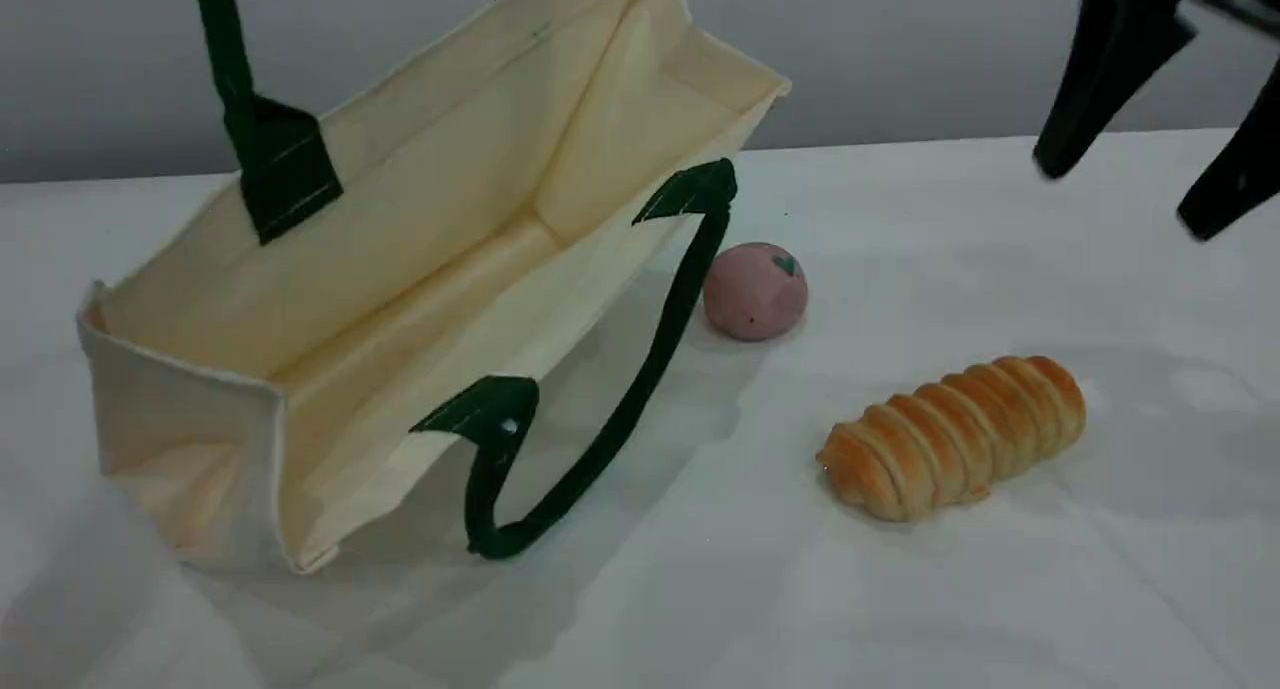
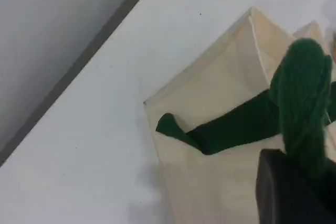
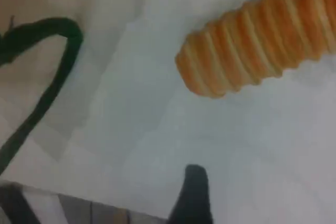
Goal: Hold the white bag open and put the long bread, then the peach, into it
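Nearest the camera, the lower handle [image 1: 650, 369] of the white bag [image 1: 450, 189] lies slack in a loop on the tabletop [image 1: 1000, 589]. To its right, well clear of the bag, the long bread [image 1: 955, 437] rests on its pale underside, angled across the tabletop. Behind it, just beside the bag's green rim patch, sits the peach [image 1: 755, 291], leaf mark up.

The bag lies tipped with its mouth gaping toward the camera and its inside bare. Its far rim is raised by the upper handle [image 1: 225, 59], whose straps run up out of the scene view. In the left wrist view, that green strap leads into the left end effector [image 2: 289, 182], which is clenched on it.

Farthest back, the right end effector [image 1: 1122, 194] hangs above the tabletop beyond the bread, released, fingers wide apart and touching nothing.

By my reading, the holding-open part is in place, but neither food has been loaded. The bread comes first, then the peach.

No brand, label or legible writing shows anywhere.
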